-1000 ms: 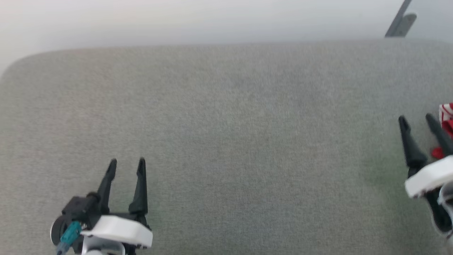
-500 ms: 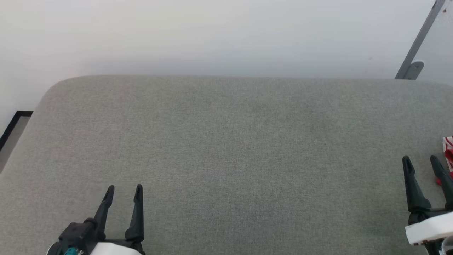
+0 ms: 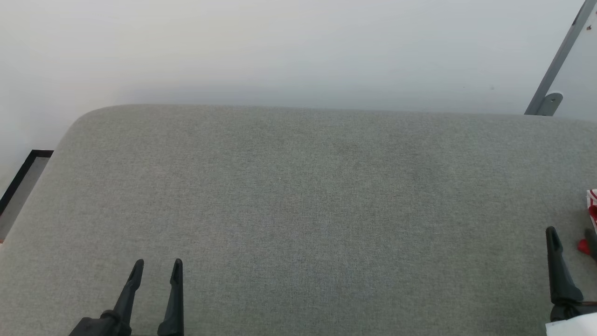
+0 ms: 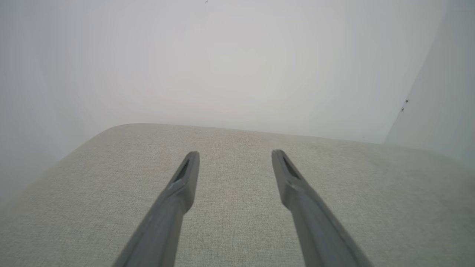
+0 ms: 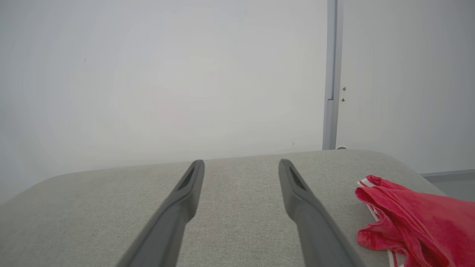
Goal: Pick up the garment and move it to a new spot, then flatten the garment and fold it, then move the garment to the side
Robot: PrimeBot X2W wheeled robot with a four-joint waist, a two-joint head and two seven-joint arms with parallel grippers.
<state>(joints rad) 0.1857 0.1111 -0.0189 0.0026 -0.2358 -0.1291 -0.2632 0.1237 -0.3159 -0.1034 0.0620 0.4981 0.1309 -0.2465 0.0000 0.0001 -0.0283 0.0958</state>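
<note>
- Grey padded surface [image 3: 298,210]: broad, with nothing lying on its middle. Judged to be the ground left free for spreading and folding.
- The garment [image 5: 412,222]: a rumpled red heap with striped trim at the right edge of the surface, held by nothing.
- Right gripper [image 5: 241,165]: jaws apart and empty, just left of the garment. Judged best placed to take it.
- Left gripper [image 4: 235,155]: jaws apart and empty, near left, well apart from the garment. Probably held in reserve.

No writing, label, number or sign is legible on the grey fabric-covered desk [image 3: 298,186], the pale blank wall [image 5: 148,74] or the crumpled red garment with striped trim [image 5: 415,218], though part of the garment is cut off at the frame edge.
</note>
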